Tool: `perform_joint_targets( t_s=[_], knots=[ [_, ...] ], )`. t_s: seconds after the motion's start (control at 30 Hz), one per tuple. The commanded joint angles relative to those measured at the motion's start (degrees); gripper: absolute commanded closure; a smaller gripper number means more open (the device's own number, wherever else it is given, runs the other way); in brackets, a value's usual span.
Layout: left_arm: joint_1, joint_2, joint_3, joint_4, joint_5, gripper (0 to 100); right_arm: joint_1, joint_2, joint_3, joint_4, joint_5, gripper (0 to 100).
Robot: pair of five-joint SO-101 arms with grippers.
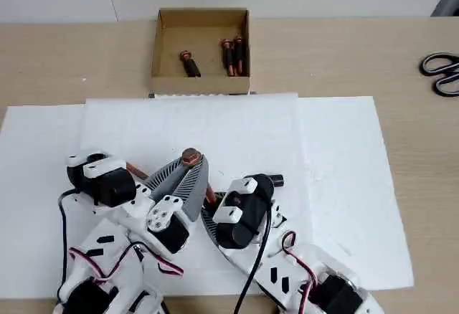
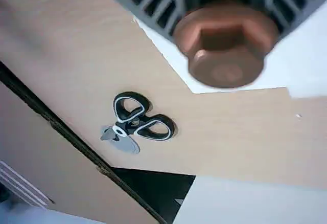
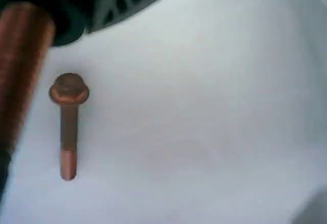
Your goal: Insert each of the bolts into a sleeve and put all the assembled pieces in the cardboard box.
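My left gripper (image 1: 190,162) is shut on a copper bolt (image 2: 225,45); its hex head (image 1: 190,158) sticks out past the grey fingertips. My right gripper (image 1: 209,210) sits close beside it, with a copper threaded shaft (image 3: 20,81) and a dark piece (image 3: 66,24) right at it. How that shaft is held is hidden. Another bolt (image 3: 68,124) lies loose on the white paper (image 1: 337,185); its shaft (image 1: 136,170) shows by the left arm. The cardboard box (image 1: 166,81) at the back holds three assembled pieces (image 1: 233,56).
A small black piece (image 1: 277,181) lies by the right arm's wrist. Black-handled scissors (image 1: 441,74) (image 2: 135,122) rest on the bare wooden table at the far right. Both arms crowd the paper's near edge, leaving open paper between them and the box.
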Motion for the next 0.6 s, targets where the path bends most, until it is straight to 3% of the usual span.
perform_joint_targets(
  t_s=[0.0, 0.43, 0.57],
  knots=[
    [0.0, -0.4, -0.3, -0.2, 0.0, 99, -0.2, -0.3, -2.1, -1.6, 0.5, 99.6],
    [0.4, -0.4, 2.5, -0.1, -1.9, 99, 0.0, -0.3, -2.4, -2.2, 0.5, 99.6],
    [2.7, -0.4, 2.2, 4.4, -2.0, 99, 0.0, -0.2, -2.3, -4.4, 2.4, 99.6]
  ],
)
